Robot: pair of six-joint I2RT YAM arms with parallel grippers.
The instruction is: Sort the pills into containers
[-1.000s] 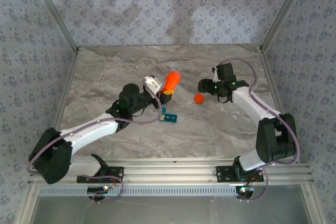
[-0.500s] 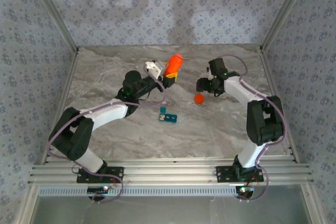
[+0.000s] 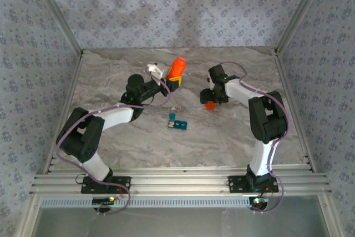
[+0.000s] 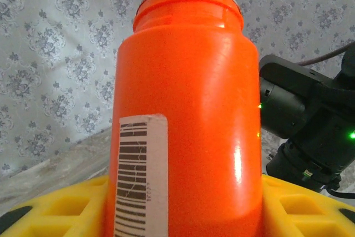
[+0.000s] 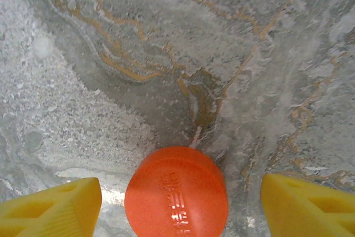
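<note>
Containers (image 3: 178,122), a short teal strip, lie mid-counter (image 3: 233,137), well apart from both arms. Left claw (image 3: 174,81) pinches the orange bottle (image 4: 186,109). Right claw (image 5: 178,180) stands spread, its yellow fingers (image 5: 52,206) clear of the orange cap (image 5: 176,192) lying between them.

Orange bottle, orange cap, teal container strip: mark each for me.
orange bottle (image 4: 188,115): left wrist view, middle of its body.
orange cap (image 5: 176,192): right wrist view, centre of its embossed top.
teal container strip (image 3: 178,122): top external view, middle of the strip.
</note>
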